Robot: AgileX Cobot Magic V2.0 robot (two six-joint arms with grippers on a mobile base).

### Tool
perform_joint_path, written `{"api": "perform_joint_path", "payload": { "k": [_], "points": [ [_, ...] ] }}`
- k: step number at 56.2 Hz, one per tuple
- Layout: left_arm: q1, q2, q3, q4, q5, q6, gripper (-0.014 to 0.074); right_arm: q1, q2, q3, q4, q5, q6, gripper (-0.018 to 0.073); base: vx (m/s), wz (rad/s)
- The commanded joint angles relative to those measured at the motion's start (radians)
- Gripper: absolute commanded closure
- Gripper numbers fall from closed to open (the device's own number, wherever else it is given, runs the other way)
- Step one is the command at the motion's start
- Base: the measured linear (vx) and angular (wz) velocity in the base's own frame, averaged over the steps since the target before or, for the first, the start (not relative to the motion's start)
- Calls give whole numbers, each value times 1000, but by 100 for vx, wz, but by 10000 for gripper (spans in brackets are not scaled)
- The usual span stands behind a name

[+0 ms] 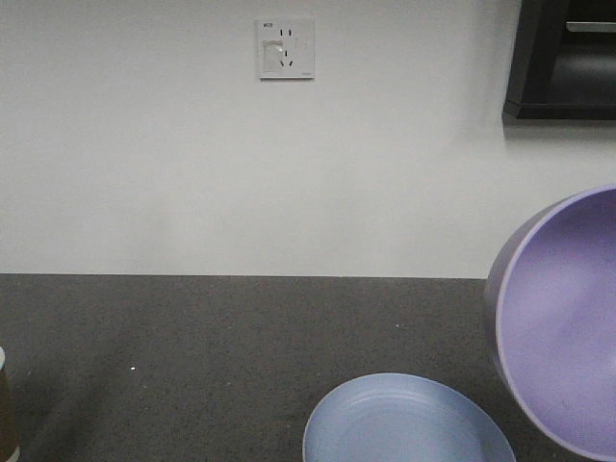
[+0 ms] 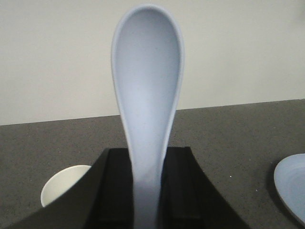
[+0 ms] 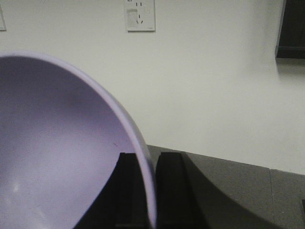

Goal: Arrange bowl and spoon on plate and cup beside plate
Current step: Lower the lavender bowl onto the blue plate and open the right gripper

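My left gripper (image 2: pixel 147 157) is shut on the handle of the pale blue spoon (image 2: pixel 147 86), which stands upright above the dark counter. The lavender bowl (image 3: pixel 57 143) is held tilted in the air, its rim pinched in my right gripper (image 3: pixel 148 160), one finger inside and one outside. In the front view the bowl (image 1: pixel 563 318) hangs at the right, above and to the right of the blue-grey plate (image 1: pixel 409 423) lying on the counter. The plate's edge (image 2: pixel 291 183) shows at the right of the left wrist view. The brown cup (image 1: pixel 6 404) stands at the far left; its white inside (image 2: pixel 64 186) shows below my left gripper.
A white wall with a power socket (image 1: pixel 285 48) rises behind the dark speckled counter (image 1: pixel 192 346). A black cabinet (image 1: pixel 563 58) hangs at the upper right.
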Motion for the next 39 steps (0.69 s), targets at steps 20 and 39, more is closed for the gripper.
{"api": "perform_joint_path", "payload": {
  "k": [20, 39],
  "points": [
    [-1, 1, -24, -12, -58, -2, 603, -5, 116, -33, 184, 21, 38, 568, 0, 0],
    [-1, 2, -24, -82, -31, -3, 603, 161, 458, -203, -302, 117, 389, 568, 0, 0]
  ]
}}
